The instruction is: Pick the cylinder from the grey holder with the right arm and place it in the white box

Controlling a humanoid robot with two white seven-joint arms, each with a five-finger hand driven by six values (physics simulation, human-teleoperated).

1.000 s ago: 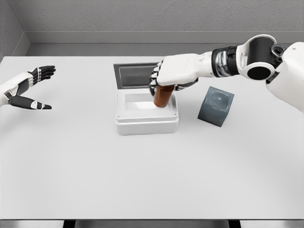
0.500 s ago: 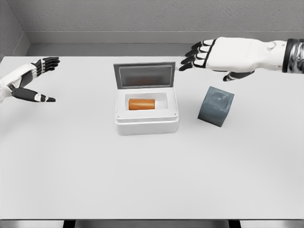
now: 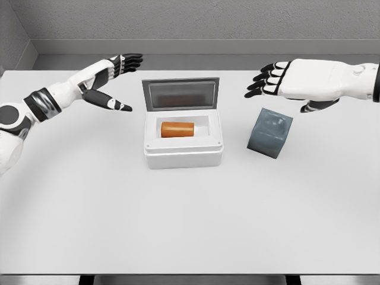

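One orange cylinder [image 3: 177,129], one white box [image 3: 184,155], one grey holder [image 3: 270,133], one table [image 3: 190,225].

Single head view, looking down at table [image 3: 178,225] from front.

Even, diffuse light fills the rendered scene, bright and without any clear source direction. The tabletop [image 3: 190,219] reads as pale grey-white with no glare or hot spots. Shadows are faint: only a soft darkening hugs the base of the white box [image 3: 184,155] and the grey holder [image 3: 270,132]. Edges look slightly soft, as from compression, yet nothing is out of focus, and straight lines stay straight toward the tabletop's corners.
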